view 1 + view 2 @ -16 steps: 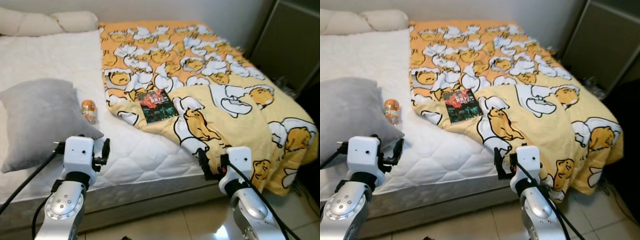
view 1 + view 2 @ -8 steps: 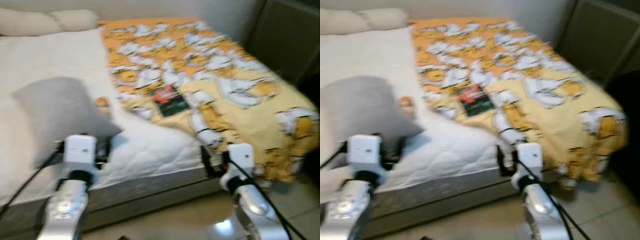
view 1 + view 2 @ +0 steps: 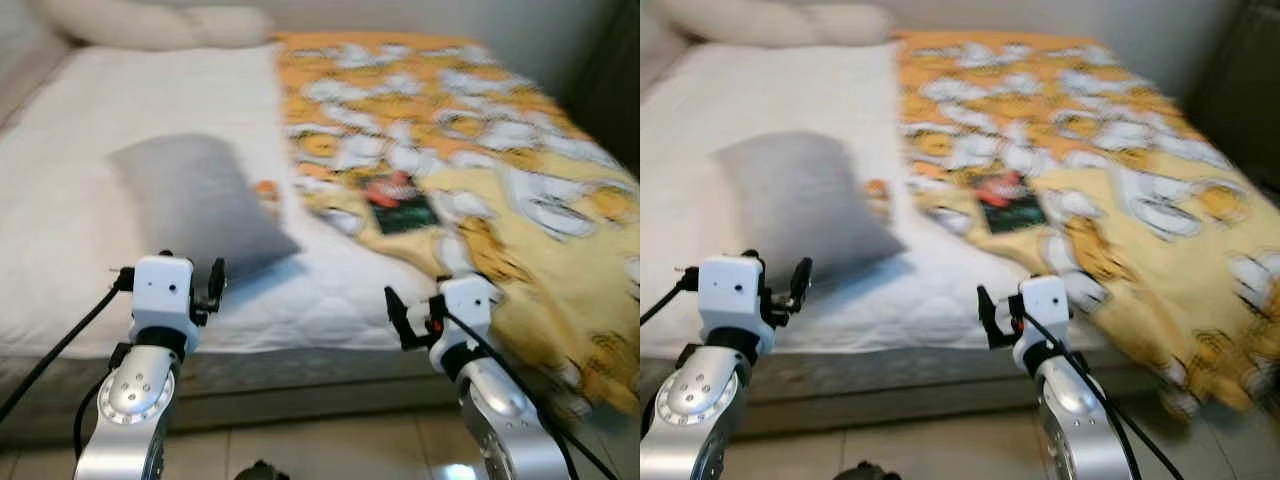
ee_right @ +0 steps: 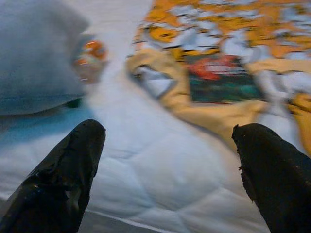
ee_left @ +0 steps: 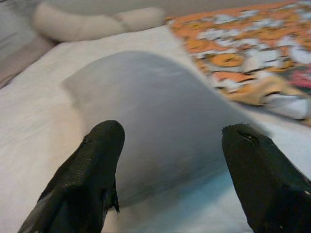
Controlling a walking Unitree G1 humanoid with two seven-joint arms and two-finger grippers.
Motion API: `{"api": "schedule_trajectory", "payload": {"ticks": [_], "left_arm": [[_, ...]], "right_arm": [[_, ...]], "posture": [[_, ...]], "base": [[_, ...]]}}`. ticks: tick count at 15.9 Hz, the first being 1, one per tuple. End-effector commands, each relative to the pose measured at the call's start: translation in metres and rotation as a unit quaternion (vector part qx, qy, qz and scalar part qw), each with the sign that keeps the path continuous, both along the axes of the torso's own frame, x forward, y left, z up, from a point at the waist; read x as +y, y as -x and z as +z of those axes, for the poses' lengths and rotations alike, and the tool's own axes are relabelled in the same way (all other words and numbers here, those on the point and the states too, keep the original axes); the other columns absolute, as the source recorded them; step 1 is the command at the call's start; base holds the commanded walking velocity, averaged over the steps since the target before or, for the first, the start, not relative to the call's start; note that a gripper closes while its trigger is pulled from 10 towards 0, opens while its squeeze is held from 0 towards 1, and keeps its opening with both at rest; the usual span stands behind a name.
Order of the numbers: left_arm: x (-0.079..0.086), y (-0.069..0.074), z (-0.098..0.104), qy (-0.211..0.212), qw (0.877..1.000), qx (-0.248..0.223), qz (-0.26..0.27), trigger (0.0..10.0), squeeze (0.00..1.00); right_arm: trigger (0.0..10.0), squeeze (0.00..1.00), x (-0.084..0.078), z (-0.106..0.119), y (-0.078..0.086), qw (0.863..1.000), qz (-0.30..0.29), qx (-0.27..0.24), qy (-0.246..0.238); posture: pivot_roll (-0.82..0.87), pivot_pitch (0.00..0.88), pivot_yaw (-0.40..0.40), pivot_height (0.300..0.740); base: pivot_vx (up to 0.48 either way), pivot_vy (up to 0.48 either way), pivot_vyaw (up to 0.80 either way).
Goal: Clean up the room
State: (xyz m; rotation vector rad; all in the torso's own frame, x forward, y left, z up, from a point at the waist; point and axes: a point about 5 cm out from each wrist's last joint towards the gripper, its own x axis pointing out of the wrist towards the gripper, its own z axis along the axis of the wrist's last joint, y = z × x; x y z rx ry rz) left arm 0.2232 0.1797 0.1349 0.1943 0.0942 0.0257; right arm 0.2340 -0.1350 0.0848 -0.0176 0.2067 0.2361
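Note:
A grey pillow lies on the white mattress, and a small orange bottle peeks out at its right edge. A dark book rests on the yellow cartoon-print blanket that covers the bed's right half. My left gripper is open and points at the pillow from the bed's near edge. Also open, my right gripper faces the quilted mattress between the bottle and the book. Neither gripper holds anything.
Cream pillows lie at the head of the bed against the wall. Tiled floor runs along the bed's near side under my arms. A dark piece of furniture stands at the far right. The eye views are blurred.
The whole picture has shifted right and blurred, so the camera has turned or stepped left. Both grippers keep the same open pose before the bed.

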Motion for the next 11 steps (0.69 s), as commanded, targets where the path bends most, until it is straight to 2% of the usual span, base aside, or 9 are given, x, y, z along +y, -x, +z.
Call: {"api": "schedule_trajectory", "payload": {"ticks": [1,5,11], "left_arm": [[0.003,0.0,0.003,-0.006,1.0,-0.001,0.006,10.0,0.0],[0.003,0.002,0.002,-0.01,1.0,0.001,0.007,10.0,0.0],[0.004,0.005,0.001,-0.014,1.0,0.006,0.005,10.0,0.0]], "right_arm": [[10.0,0.0,0.006,0.007,-0.008,1.0,0.013,-0.016,-0.008],[10.0,0.0,0.009,0.01,-0.015,1.0,0.018,-0.02,-0.011],[10.0,0.0,0.004,0.011,-0.023,0.999,0.002,-0.021,-0.028]], "posture": [[0.05,0.0,-0.015,0.74],[0.06,0.0,-0.02,0.74],[0.06,0.0,-0.021,0.74]], "base": [[0.311,0.0,0.8],[0.31,0.0,0.8],[0.312,0.0,0.0]]}}
